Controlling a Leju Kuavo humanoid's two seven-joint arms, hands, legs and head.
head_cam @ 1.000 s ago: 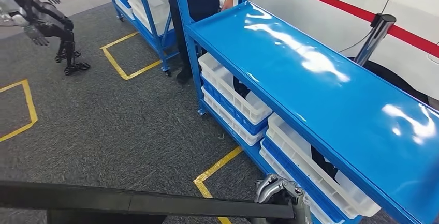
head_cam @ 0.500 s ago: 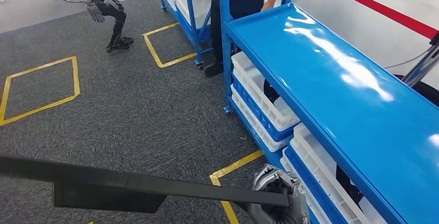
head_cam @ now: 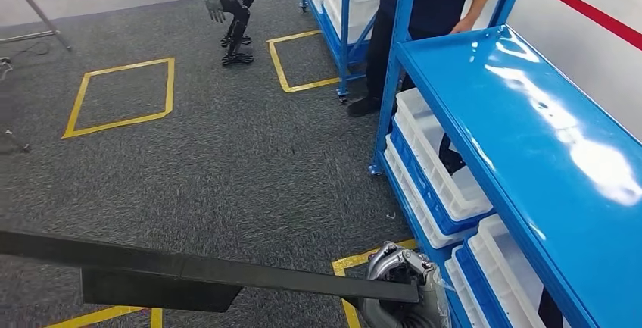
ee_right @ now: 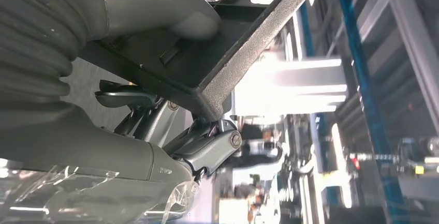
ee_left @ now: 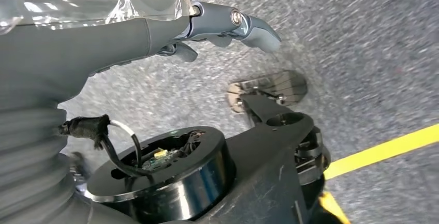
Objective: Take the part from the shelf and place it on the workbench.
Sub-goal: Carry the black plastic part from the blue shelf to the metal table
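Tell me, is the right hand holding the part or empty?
Holding it: the right hand has its fingers and thumb wrapped around the long black part.

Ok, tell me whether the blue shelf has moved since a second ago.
No. The blue shelf keeps its place beside the yellow floor marking and the person. The whole picture has shifted, so the camera turned, not the shelf.

Blue shelf (head_cam: 530,139) crowds the right; grey carpet (head_cam: 227,169) lies open leftward.

The view has swung left: the shelf (head_cam: 530,139) sits further right, more floor (head_cam: 189,154) apparently showing.
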